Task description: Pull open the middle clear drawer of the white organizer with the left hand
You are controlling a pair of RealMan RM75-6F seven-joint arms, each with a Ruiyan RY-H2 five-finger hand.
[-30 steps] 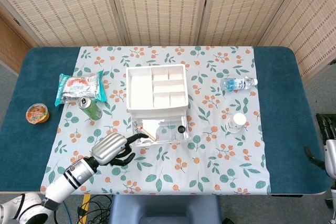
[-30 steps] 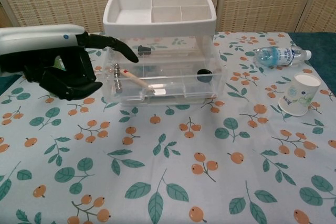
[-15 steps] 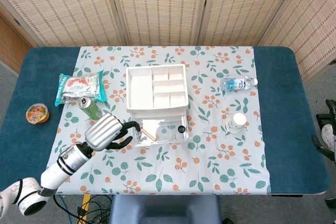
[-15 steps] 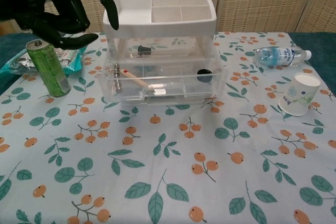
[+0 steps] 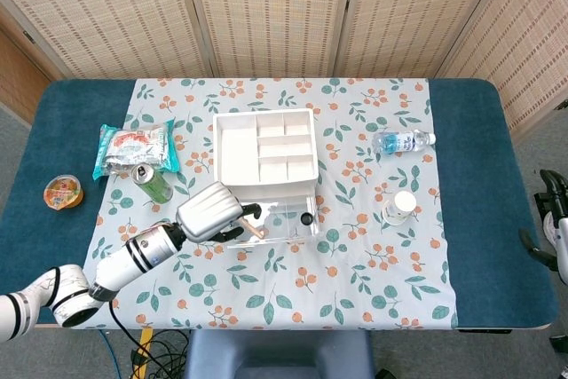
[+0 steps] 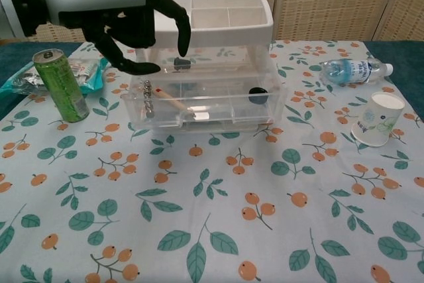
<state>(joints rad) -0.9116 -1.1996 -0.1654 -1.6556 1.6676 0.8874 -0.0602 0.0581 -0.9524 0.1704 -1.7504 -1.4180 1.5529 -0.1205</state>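
Chest view puts the left hand [image 6: 126,14] high at the front left corner of the white organizer [image 6: 202,14], palm down, its fingers [image 6: 180,31] curled downward and apart over the clear drawers, holding nothing. Whether any fingertip touches the plastic cannot be told from either view. In the head view the same hand [image 5: 213,210] lies across the left end of the drawer front. The middle clear drawer [image 6: 212,64] sits under the white tray, apparently closed or nearly so, while the lower drawer [image 6: 205,107] below it juts forward with a small stick and other bits inside. Only a sliver of the right hand [image 5: 555,219] shows at the far edge of the head view, and its state cannot be told.

The likely trouble is that the fingers hook the protruding lower drawer or the tray rim instead of the middle front. Pulling from the left corner alone could also skew the drawer or drag the light organizer across the counter [image 6: 218,230]. The green can [image 6: 61,84] stands just beside the forearm and could be knocked over.
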